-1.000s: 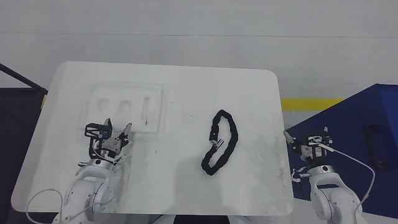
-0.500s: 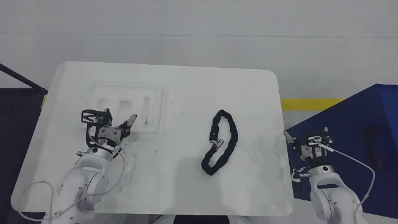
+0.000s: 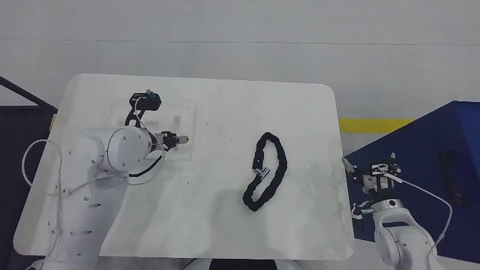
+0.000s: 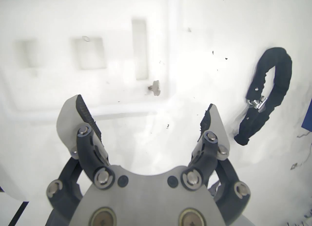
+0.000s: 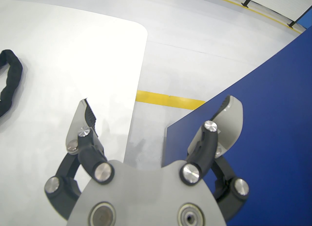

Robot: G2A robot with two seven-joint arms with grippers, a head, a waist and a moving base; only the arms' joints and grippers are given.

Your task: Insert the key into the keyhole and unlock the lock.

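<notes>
From above, we see the white table [image 3: 300, 225] with a shallow white tray [image 3: 191, 120] on its left part. The left hand [image 3: 180, 139] hangs over the tray's right end, by the corner nearer the robot. The black chain lock [image 3: 266, 171] lies in a loop near the middle of the table, well apart from the tray. The right hand [image 3: 373, 171] sits just off the table's right edge, beside a blue panel [image 3: 442, 135].

In the left wrist view, the left hand [image 4: 145, 105] is released, its two fingers spread wide with nothing between them. Beyond the fingertips we find the small metal key [image 4: 155, 87] lying flat in the tray [image 4: 170, 41], just beside the end of a narrow recess [image 4: 140, 51] and close to the tray's corner. The hand is not touching it. Off to the side lies the chain lock [image 4: 280, 66], its ends joined by a silver metal lock body [image 4: 256, 103].

In the right wrist view, the right hand [image 5: 156, 103] is also released and holds nothing. One of its fingers is over the table [image 5: 73, 53] edge, the other in front of the blue panel [image 5: 268, 114]. One bend of the chain lock [image 5: 12, 66] shows at the picture's border, and a yellow line [image 5: 168, 99] runs across the floor [image 5: 195, 41] beyond the table
</notes>
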